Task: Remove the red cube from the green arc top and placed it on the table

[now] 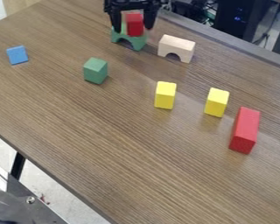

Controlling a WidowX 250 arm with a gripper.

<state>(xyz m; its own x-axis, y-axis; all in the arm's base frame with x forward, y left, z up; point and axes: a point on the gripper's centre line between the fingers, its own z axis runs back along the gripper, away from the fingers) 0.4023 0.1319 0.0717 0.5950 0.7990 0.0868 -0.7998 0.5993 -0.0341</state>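
Well left of the green arc [140, 41], a blue block [17, 55] sits out of the way. On the arc, the red cube [134, 25] stands between the parted fingers of the claw [132, 27], spread, I'd guess, to pinch it; just right of the arc stands a pale arch [178, 44].

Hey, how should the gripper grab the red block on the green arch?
Probably from above, pinching its two opposite upright sides: the red block stands on the green arch, flat-faced, with the gripper's open fingers straddling it.
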